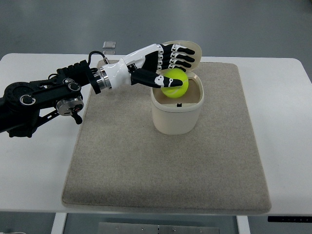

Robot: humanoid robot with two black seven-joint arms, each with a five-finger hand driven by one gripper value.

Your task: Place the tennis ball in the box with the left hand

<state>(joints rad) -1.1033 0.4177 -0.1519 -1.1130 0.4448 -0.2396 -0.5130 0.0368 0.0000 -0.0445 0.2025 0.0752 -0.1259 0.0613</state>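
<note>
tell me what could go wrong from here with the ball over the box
1. The left hand holds the tennis ball over the opening of the box; if the hand drifts before release, the ball might clip the rim and roll onto the mat.
2. The open lid stands right behind the fingers, so spreading them may knock it.
3. The box looks light; pressing down on the rim could tip it.

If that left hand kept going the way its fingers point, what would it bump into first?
Probably the box's open lid, just past the fingertips of the left hand holding the tennis ball over the box. Height is hard to judge from above.
</note>
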